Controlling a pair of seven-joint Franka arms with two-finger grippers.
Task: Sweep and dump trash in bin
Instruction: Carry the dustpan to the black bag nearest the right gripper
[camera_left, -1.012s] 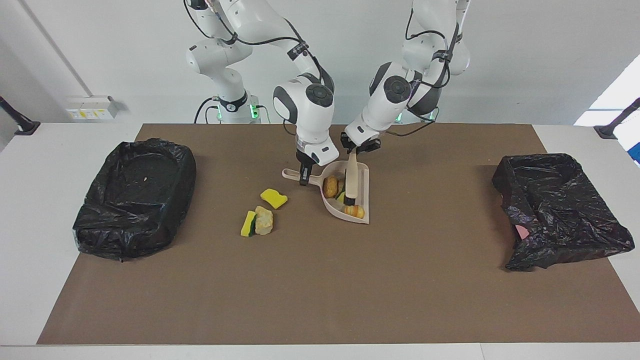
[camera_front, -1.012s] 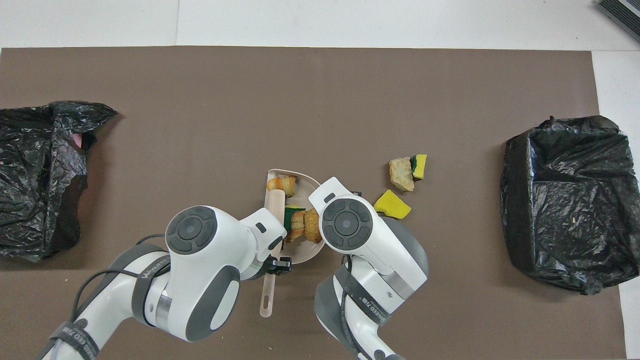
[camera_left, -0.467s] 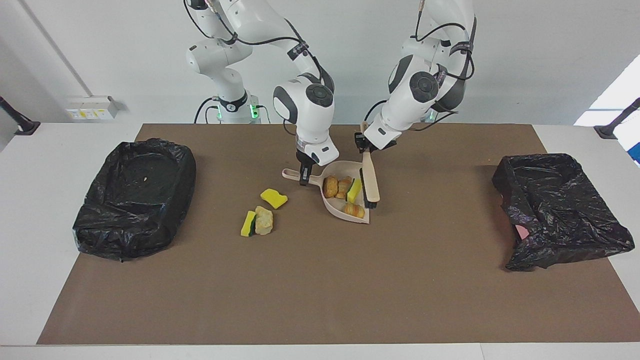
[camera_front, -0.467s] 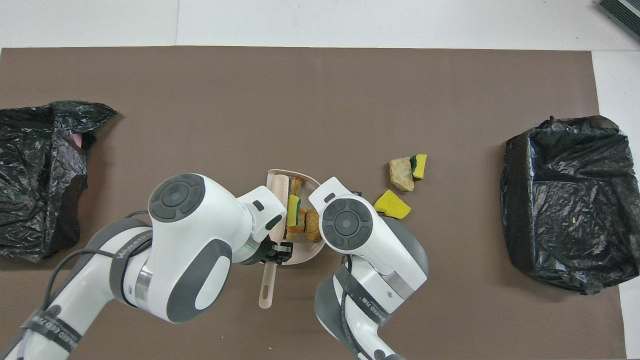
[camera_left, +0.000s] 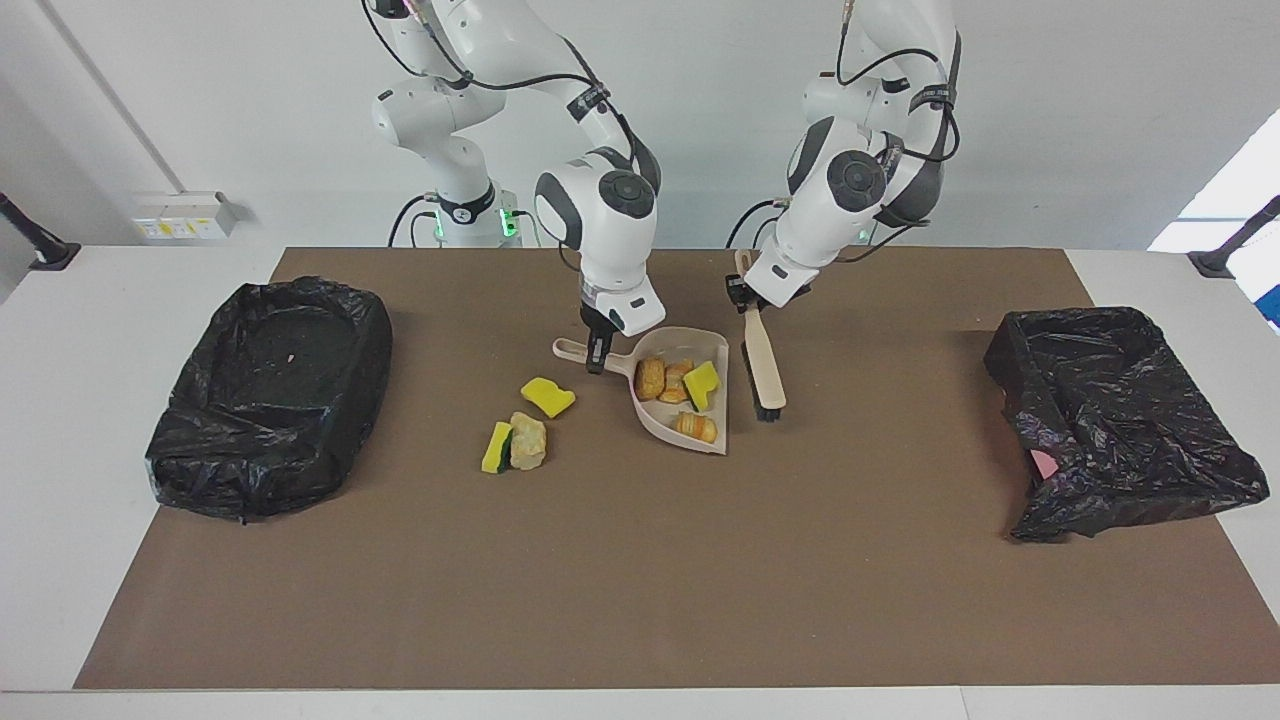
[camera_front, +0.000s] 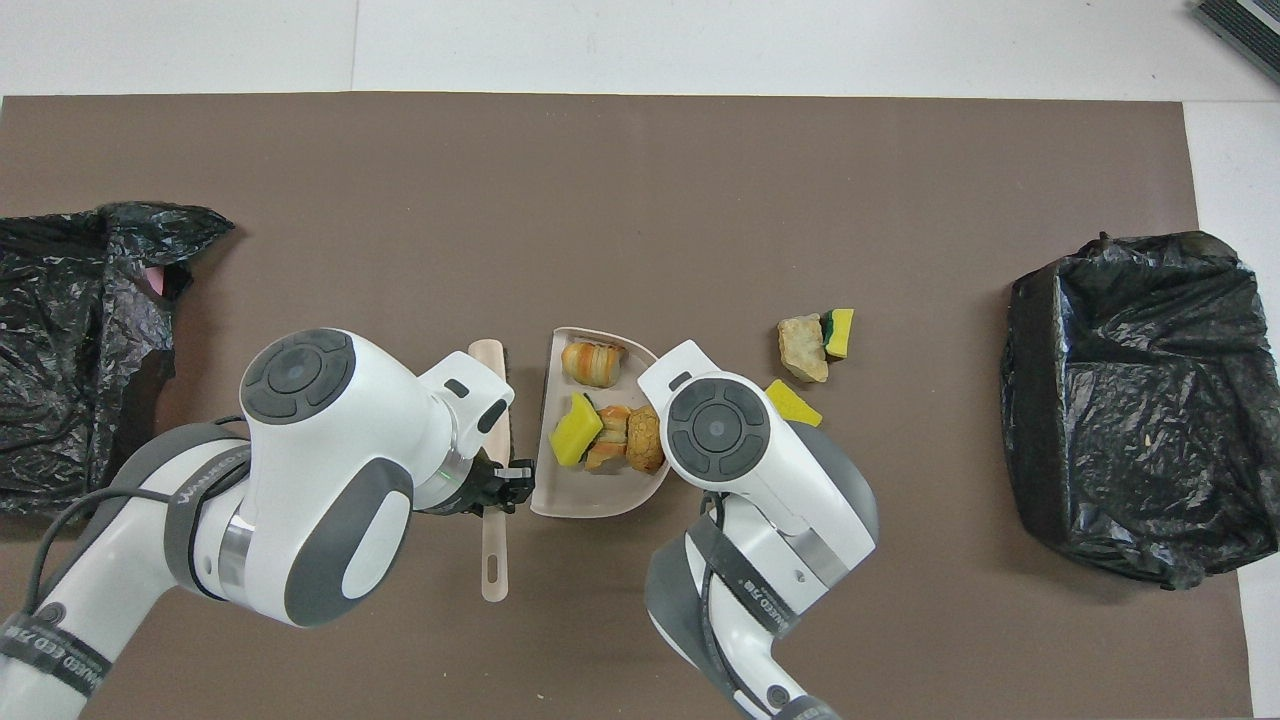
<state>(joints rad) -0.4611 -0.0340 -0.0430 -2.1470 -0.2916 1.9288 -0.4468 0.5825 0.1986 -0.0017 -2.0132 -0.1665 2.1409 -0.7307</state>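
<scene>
A beige dustpan (camera_left: 640, 413) (camera_front: 590, 498) sits mid-table holding several pieces of trash: golden pastry chunks (camera_left: 651, 377) (camera_front: 592, 362) and a yellow sponge (camera_left: 702, 384) (camera_front: 575, 442). My right gripper (camera_left: 598, 357) is shut on its handle; the arm hides the grip from overhead. My left gripper (camera_left: 745, 290) (camera_front: 500, 483) is shut on the beige brush (camera_left: 764, 362) (camera_front: 490, 372), which hangs bristles-down beside the pan, toward the left arm's end. On the mat lie a yellow sponge (camera_left: 547, 396) (camera_front: 795, 403), a bread chunk (camera_left: 528, 440) (camera_front: 802, 347) and a green-sided sponge (camera_left: 496, 447) (camera_front: 838, 332).
Two bins lined with black bags stand at the ends of the brown mat: one (camera_left: 270, 395) (camera_front: 1130, 400) at the right arm's end, one (camera_left: 1115, 420) (camera_front: 80, 350) at the left arm's end. The loose trash lies between the dustpan and the first bin.
The left gripper has pulled the brush out of the dustpan to the side toward the left arm's end. The pan has shifted slightly with the right gripper, and its contents now show uncovered.
</scene>
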